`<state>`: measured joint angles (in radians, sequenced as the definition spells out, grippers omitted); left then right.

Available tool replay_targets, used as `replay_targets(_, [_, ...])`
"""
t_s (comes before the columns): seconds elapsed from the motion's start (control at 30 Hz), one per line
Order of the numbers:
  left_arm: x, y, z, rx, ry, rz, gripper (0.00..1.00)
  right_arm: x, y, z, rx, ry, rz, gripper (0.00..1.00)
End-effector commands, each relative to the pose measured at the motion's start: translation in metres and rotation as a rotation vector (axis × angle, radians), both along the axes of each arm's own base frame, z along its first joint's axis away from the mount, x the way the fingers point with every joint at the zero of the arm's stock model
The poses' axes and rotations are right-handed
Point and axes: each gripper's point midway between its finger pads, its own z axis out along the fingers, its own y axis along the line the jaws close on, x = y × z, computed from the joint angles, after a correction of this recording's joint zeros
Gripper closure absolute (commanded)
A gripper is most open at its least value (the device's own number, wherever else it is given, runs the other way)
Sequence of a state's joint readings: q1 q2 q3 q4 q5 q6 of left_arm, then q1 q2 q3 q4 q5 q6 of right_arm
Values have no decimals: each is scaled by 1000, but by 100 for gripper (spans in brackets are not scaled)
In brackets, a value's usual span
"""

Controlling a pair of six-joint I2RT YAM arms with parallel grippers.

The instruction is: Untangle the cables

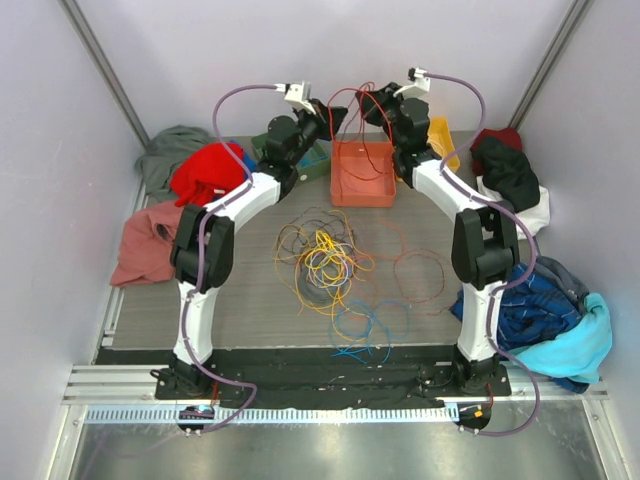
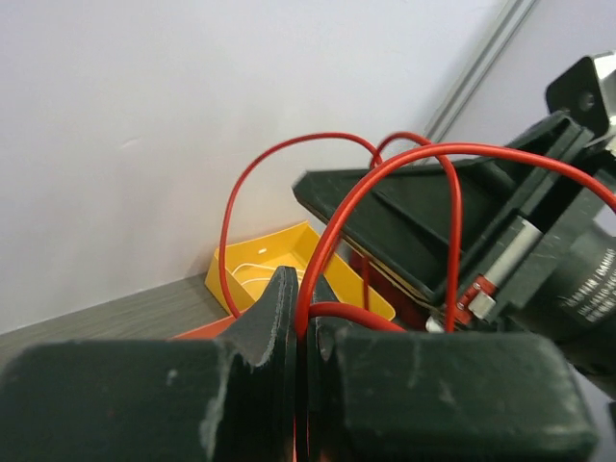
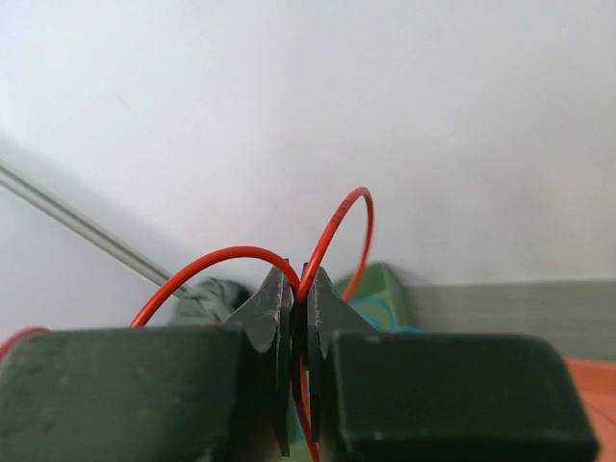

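Clamps one red cable [image 2: 332, 217] in the left fingers [image 2: 272, 313], both pads shut on it with the wire squeezed in the slit between them. Clamps red cable in the right fingers [image 3: 272, 313] too, closed just as tight, with one loop arching off to 10 o'clock and one to 1 o'clock of the tips. Holds both pairs raised at 12 o'clock of the worktop [image 1: 240, 310], above one orange bin [image 1: 362, 195], with red loops strung from one pair to the other. Shows two more bins beside it: one green bin [image 1: 316, 160] at its 9 o'clock and one yellow bin [image 1: 441, 138] at its 2 o'clock. Shows the other cables [image 1: 322, 258] as one loose tangle at the worktop's centre, at 6 o'clock of the orange bin, with yellow thickest in the middle, orange and brown around it, blue trailing toward 5 o'clock and thin reddish loops toward 3 o'clock. Counts three heaps of clothes [image 1: 205, 172] round the edge, at 9, 2 and 4 o'clock.
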<state>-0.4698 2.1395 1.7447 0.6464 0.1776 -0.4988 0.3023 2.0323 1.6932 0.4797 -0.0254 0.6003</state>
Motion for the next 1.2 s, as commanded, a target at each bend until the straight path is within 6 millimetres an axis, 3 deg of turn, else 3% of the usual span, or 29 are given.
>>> replay_targets(0.0, [4,8,39,-79,-111,8,100,-3,7,72,202,-259,113,99])
replay_targets(0.03, [8,10,35,-73,-104,12,100,6,8,58,216,-249,116,99])
replay_targets(0.13, [13,8,34,-54,-107,5,100,16,1,41,269,-237,121,99])
replay_targets(0.2, [15,4,32,-26,-110,-8,100,24,-8,12,278,-187,101,99])
replay_targets(0.33, [23,4,19,-30,-80,-9,100,30,-22,-32,250,-99,52,99])
replay_targets(0.5, [28,-5,5,-52,-44,-45,100,27,-28,-64,165,2,15,99])
replay_targets(0.53, [29,-5,4,-51,-40,-46,100,28,-30,-74,131,37,-2,96])
replay_targets(0.6, [31,-6,-2,-49,-32,-47,100,27,-30,-74,96,58,-13,89])
replay_targets(0.63, [31,-7,-3,-51,-30,-49,100,27,-31,-89,45,121,-31,84])
replay_targets(0.87, [36,-11,-21,-50,-2,-60,100,20,-43,-105,-103,219,-126,60])
replay_targets(1.03, [38,-12,-22,-46,-5,-61,100,10,-49,-106,-226,268,-190,50])
replay_targets(1.1, [39,-12,-22,-44,-6,-64,100,5,-52,-97,-308,267,-246,46])
replay_targets(1.13, [40,-13,-24,-44,-1,-63,100,0,-53,-103,-357,298,-265,44])
replay_targets(1.17, [40,-12,-25,-41,1,-62,100,-2,-55,-95,-384,290,-288,43])
